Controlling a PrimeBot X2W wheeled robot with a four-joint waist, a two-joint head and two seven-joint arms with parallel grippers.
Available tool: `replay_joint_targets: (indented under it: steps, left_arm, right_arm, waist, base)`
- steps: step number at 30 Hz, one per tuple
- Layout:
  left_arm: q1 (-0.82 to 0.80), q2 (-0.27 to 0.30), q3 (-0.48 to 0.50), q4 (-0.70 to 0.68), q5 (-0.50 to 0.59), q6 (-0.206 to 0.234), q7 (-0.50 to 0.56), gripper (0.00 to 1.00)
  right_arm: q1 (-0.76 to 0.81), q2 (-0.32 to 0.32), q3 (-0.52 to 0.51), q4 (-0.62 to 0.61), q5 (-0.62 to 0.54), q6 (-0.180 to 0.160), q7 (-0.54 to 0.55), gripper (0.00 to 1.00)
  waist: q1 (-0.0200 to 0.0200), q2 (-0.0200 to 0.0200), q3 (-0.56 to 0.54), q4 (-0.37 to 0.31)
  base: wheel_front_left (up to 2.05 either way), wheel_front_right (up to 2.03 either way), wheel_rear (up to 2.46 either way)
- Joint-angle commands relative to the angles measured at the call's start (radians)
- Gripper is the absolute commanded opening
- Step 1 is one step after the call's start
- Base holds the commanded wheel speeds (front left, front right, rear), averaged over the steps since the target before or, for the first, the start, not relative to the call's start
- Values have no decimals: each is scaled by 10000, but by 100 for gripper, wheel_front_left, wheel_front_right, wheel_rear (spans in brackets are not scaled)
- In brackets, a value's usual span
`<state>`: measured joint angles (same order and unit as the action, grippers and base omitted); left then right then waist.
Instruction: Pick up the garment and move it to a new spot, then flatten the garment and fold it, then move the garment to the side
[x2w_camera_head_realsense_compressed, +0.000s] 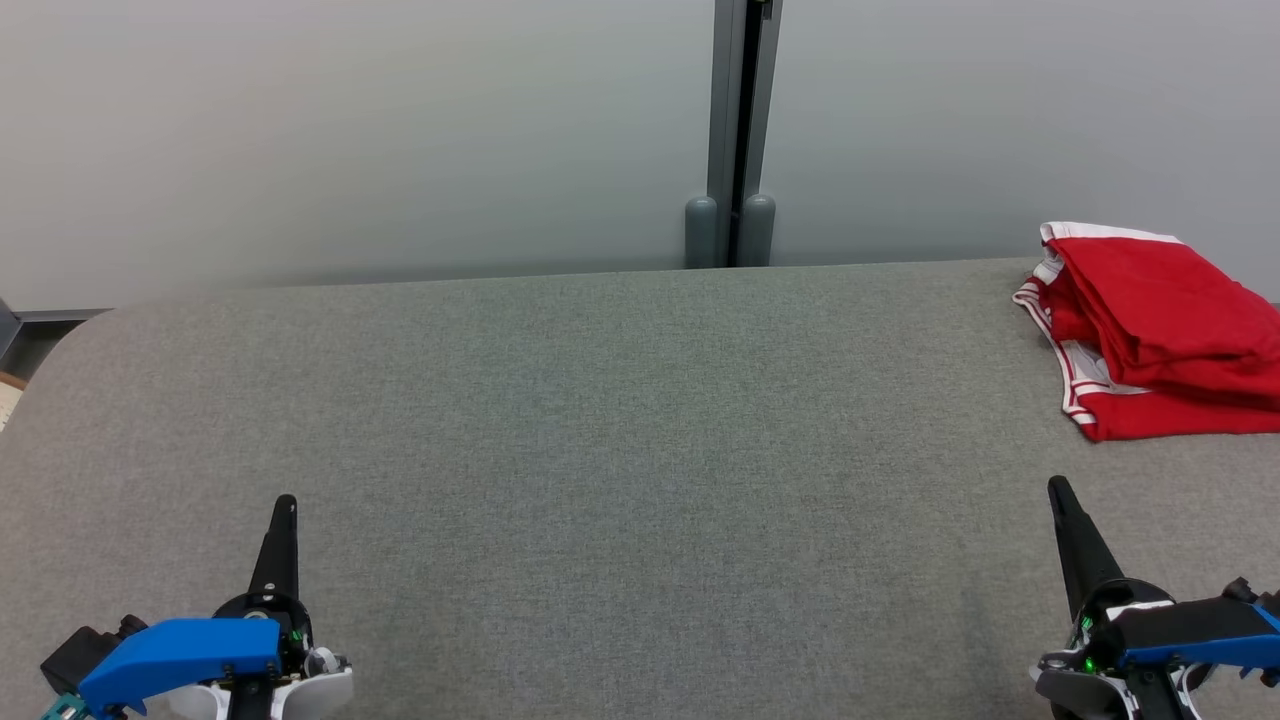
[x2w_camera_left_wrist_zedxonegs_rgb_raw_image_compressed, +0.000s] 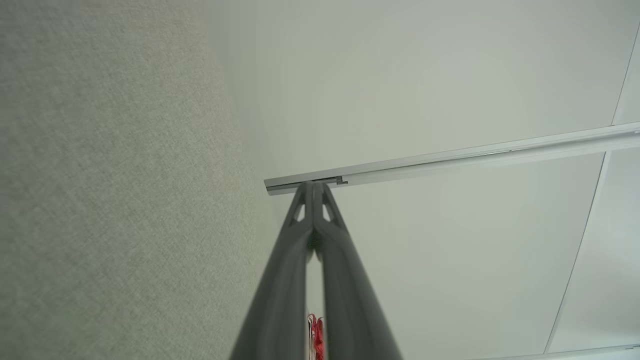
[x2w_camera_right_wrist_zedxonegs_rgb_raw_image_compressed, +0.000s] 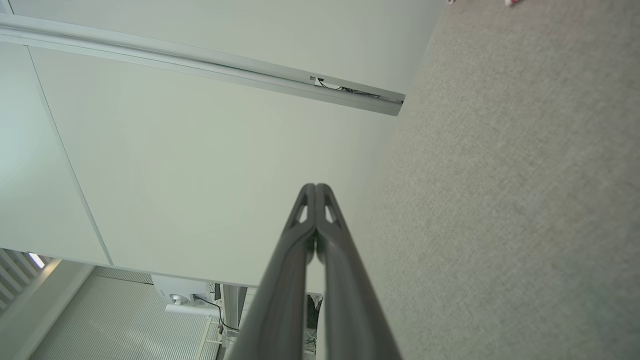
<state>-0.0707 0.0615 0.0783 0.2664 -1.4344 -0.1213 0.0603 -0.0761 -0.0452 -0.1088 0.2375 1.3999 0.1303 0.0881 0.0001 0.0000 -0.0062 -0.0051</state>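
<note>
Head view: the red garment lies folded at the table's far right, well apart from your left gripper and right gripper. Left wrist view: fingers pressed together, empty. Right wrist view: likewise. It looks set aside, so keep both arms clear.

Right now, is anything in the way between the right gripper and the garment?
Nothing visible is. Bare table lies between the shut right gripper and the garment, which sits folded at the far right.
</note>
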Motion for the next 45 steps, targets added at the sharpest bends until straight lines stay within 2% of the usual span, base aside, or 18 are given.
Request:
replay_joint_targets:
  steps: [1,29,45]
  left_arm:
    - [-205,9,71,-97,-173,-58,80,0]
    - [-456,-123,392,-233,-1801,-138,567,0]
    - [-441,-123,391,-234,-1798,-140,576,0]
  right_arm:
    - [-168,-71,-33,-13,226,7,75,0]
    - [-394,-80,-64,84,2154,7,274,0]
    - [-381,-81,-63,81,2143,7,274,0]
  waist:
    - [0,0,5,3]
    - [-1,0,91,50]
    - [-1,0,93,51]
  base:
    - [0,0,0]
    - [0,0,0]
    - [0,0,0]
